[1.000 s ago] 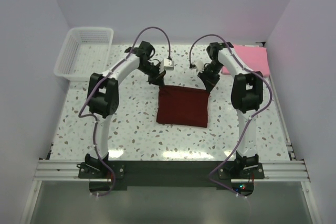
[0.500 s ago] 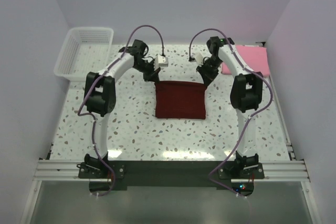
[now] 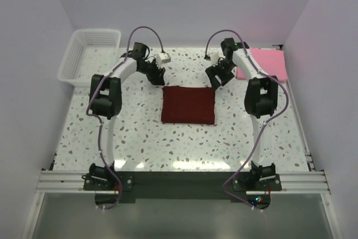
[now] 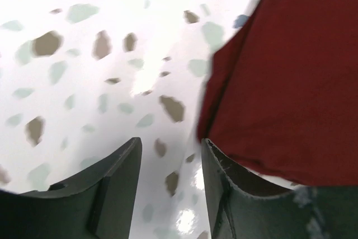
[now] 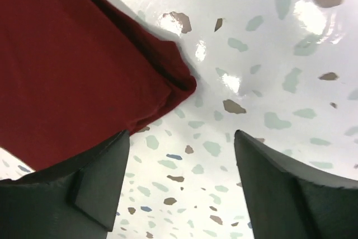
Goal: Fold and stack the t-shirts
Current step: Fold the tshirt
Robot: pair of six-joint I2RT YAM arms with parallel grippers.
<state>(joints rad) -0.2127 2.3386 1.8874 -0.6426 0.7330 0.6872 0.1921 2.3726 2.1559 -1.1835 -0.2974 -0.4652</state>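
Left pincer (image 4: 170,155) hangs low over the speckled table (image 3: 140,132) with its jaws apart and nothing between them; bare tabletop shows in the gap, and the edge of the dark red shirt (image 3: 188,105) lies just beside one finger. Right pincer (image 5: 182,149) is spread wider and also grips nothing, with the shirt's folded corner lying just ahead of its gap. Seen from above, the dark red shirt lies flat as a folded rectangle in the middle of the table, between the two arms, with one pincer at each of its far corners. Farther back, the pink shirt (image 3: 268,62) lies folded at the far right of the table, well apart from the red one. A white mesh basket (image 3: 70,54) sits at the far left corner.
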